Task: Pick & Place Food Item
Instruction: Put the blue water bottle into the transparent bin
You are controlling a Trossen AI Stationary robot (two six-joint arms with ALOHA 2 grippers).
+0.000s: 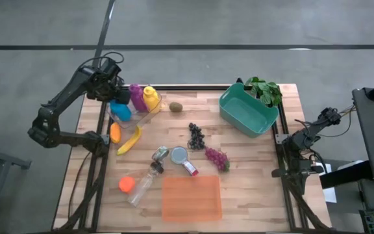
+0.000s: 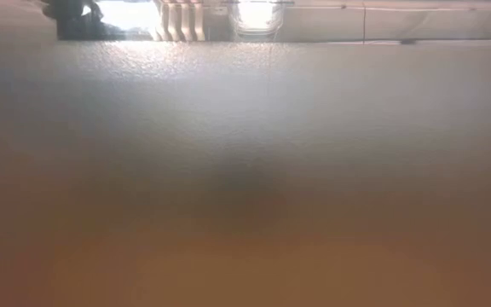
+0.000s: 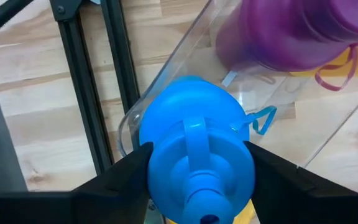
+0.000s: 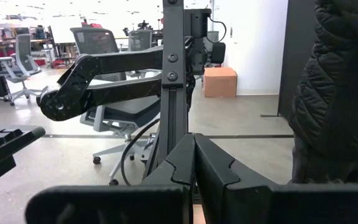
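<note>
High view: a wooden tabletop [image 1: 252, 175] fills the middle of the frame, with the left arm at upper left and the right arm folded at the tabletop's right edge.
Left claw [image 1: 117, 104]: at the upper left of the frame, over a clear container [image 1: 141, 116] lying at the tabletop's far left corner.
Left claw state: its two dark fingers [image 3: 123, 177] sit on either side of a blue bottle [image 3: 197, 158], gripping it.
Blue bottle: in the mouth of the clear container, lower left of the purple bottle [image 1: 137, 96] and yellow bottle [image 1: 151, 97].
Right claw [image 4: 194, 163]: over the tabletop's right margin, by the black rail, fingers pressed together, holding nothing.
Food items: banana [image 1: 129, 141] and an orange piece [image 1: 115, 132] left of centre; kiwi [image 1: 176, 107] above centre; dark grapes [image 1: 196, 136] and red grapes [image 1: 217, 158] at centre.
Receptacles: teal bin [image 1: 248, 110] at upper right; orange tray [image 1: 191, 197] at lower centre.
Low view: blurred, nothing legible.
Right wrist view: a person in a dark jacket [image 4: 337, 93] at the right edge.
</note>
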